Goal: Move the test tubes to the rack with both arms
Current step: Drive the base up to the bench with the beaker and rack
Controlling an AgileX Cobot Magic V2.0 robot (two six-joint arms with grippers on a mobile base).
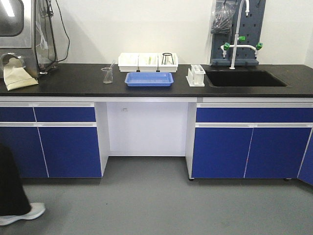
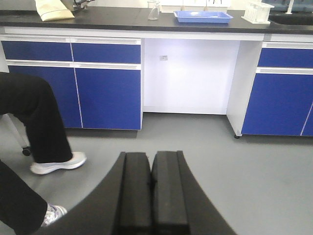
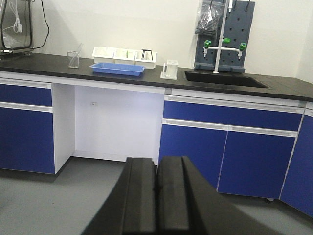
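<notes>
Presently found the rack point(image 1: 195, 76) upright on the black surface point(image 1: 73, 78), just beside the left edge of the sink point(image 1: 244, 78). Could not make out test tubes at this range: too small to tell. Noted a blue tray point(image 1: 149, 79) near the rack, on its left, with white bins point(image 1: 139, 61) behind it against the wall and a black wire tripod point(image 1: 167, 58) at the right end of those bins. Noted a clear beaker point(image 1: 107, 75) left of the tray, with something thin leaning inside. Observed the left fingers point(image 2: 136, 186) pressed together, gripping nothing, over grey floor point(image 2: 244, 171) and well apart from the surface. Observed the right fingers point(image 3: 142, 196) likewise pressed together, gripping nothing, well apart from the rack. Recorded a dark trouser leg and white shoe point(image 2: 56, 163) on the floor beside the left fingers.
</notes>
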